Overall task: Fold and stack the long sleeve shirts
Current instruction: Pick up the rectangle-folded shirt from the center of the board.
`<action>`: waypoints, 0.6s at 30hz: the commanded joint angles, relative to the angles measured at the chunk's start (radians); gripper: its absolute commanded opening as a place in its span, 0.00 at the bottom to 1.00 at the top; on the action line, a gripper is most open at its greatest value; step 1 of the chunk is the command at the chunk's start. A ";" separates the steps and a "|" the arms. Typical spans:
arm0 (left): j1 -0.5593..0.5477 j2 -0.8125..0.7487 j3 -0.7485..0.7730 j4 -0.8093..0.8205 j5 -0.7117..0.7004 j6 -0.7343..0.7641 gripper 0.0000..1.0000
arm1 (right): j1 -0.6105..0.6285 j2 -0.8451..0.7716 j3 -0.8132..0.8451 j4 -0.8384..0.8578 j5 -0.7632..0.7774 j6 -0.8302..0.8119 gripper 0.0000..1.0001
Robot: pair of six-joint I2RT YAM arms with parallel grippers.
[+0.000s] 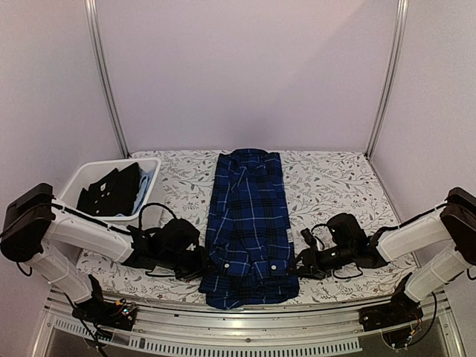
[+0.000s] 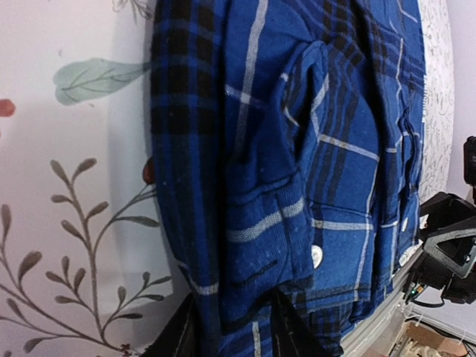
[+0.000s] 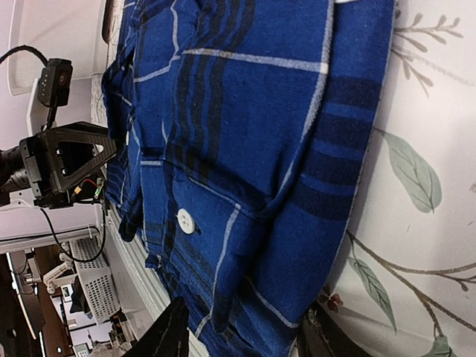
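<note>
Overhead view of a floral-covered table (image 1: 335,186). At 9 o'clock, a white basket (image 1: 119,218) holds dark shirts (image 1: 108,192) and a light-blue one (image 1: 147,186). At centre lies the navy plaid shirt (image 1: 249,223), folded into a narrow strip with its long axis running from 12 to 6 o'clock. The left gripper (image 1: 204,265) sits at the strip's near left corner, so the cloth lies at 3 o'clock from it. The right gripper (image 1: 301,262) mirrors it, with the cloth at 9 o'clock. Both arms are equally near. Each pair of jaws stands partway apart, astride the hem; whether they pinch it cannot be told.
</note>
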 commanded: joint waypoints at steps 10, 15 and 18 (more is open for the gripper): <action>-0.004 -0.001 -0.017 0.043 0.135 -0.006 0.13 | 0.005 0.037 -0.002 0.013 -0.023 0.030 0.33; 0.006 -0.021 -0.014 0.051 0.167 -0.005 0.03 | 0.006 0.017 0.006 0.014 -0.040 0.045 0.14; 0.007 -0.029 -0.004 0.056 0.187 -0.004 0.00 | 0.005 -0.014 0.014 0.011 -0.053 0.056 0.06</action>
